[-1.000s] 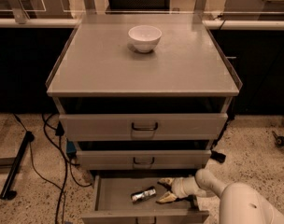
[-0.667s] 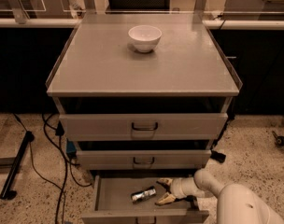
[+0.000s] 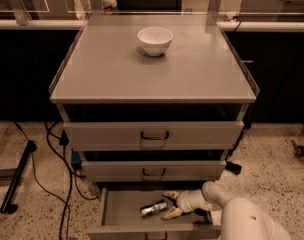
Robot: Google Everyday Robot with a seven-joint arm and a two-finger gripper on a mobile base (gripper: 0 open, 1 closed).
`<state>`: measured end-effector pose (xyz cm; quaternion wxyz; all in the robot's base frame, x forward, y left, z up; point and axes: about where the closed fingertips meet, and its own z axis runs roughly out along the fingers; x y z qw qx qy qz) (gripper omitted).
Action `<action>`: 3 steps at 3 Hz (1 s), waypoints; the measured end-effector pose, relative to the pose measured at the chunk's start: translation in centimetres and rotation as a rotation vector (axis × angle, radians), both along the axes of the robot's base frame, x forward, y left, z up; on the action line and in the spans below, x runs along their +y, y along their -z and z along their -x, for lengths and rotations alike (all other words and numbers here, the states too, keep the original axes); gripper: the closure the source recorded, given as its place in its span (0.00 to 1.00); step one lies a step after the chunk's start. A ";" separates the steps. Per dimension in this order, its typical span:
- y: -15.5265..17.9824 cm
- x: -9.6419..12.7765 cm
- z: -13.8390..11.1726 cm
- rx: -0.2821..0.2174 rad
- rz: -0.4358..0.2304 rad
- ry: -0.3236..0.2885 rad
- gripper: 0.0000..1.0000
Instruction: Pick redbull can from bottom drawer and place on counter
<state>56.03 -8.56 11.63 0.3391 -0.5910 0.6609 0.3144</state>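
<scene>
Overhead light, tool (image 3: 168, 205) in bottom drawer (image 3: 123, 207) — shadowed

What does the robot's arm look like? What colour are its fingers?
The arm is white, smooth and chubby, like fat rounded tubes. Its gripper, down in the bottom drawer, has two yellowish-tan pointed fingers. No cables or markings show.

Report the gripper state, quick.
Gripper: open, jaws spread by the slim silver-and-blue metal can in the grey metal bottom drawer; holding nothing.
</scene>
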 end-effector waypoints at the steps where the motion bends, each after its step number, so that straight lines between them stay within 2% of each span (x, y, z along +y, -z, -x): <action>1: 0.6 0.9 0.2 0.008 -0.012 -0.015 0.33; 2: 1.0 1.7 0.5 0.015 -0.022 -0.030 0.33; 3: 1.0 1.7 0.5 0.015 -0.022 -0.030 0.52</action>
